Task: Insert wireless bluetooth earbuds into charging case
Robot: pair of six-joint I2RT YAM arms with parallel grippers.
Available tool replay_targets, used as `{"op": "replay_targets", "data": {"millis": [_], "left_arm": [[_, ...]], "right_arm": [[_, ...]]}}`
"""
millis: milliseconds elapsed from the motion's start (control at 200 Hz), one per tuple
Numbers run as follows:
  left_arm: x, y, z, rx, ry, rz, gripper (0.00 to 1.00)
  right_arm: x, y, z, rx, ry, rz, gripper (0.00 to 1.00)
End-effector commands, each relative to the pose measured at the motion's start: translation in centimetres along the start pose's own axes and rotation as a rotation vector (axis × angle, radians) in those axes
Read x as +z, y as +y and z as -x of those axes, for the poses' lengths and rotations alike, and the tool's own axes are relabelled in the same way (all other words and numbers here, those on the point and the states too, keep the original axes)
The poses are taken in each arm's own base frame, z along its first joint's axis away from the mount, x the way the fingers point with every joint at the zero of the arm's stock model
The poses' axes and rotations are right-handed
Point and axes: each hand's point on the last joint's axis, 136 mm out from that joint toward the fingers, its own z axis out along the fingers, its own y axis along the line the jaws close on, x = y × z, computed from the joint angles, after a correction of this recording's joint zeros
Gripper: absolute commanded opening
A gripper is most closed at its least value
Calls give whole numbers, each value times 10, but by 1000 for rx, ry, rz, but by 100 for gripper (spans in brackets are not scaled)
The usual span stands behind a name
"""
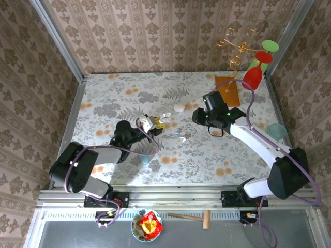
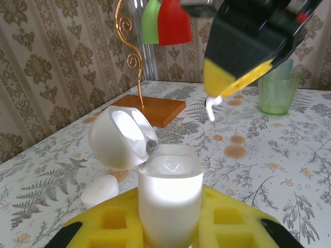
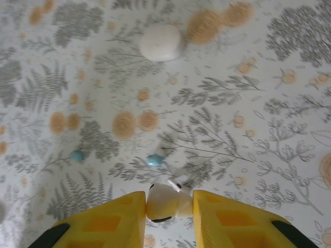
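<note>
Well inside table (image 1: 103, 93) edges | left gripper (image 2: 169, 230) clamps open case (image 2: 168, 181); right gripper (image 3: 168, 207) clamps earbud (image 3: 161, 200)

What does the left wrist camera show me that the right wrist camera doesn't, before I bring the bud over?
Left wrist camera: the open charging case, lid flipped back, upright between the left jaws, with a green cup and an orange stand base beyond it. Right wrist camera: two pale blue earbuds lying on the tablecloth below. Both: the white earbud clamped in the right jaws, and a closed white case lying loose.
</note>
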Motion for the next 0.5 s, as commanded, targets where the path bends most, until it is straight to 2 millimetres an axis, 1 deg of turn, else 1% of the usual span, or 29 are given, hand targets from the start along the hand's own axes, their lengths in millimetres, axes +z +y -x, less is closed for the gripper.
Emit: {"op": "replay_targets", "data": {"millis": [0, 210, 310, 495], "left_arm": [[8, 3, 18, 0, -56, 5, 0], [14, 0, 22, -10, -72, -14, 0], [15, -1, 23, -15, -76, -22, 0], [17, -4, 26, -14, -83, -32, 0]], "right_arm": [[-18, 22, 14, -71, -95, 62, 29], [-31, 55, 17, -133, -135, 161, 29], [-33, 68, 17, -156, -138, 195, 29], [-39, 97, 15, -197, -144, 284, 29]]}}
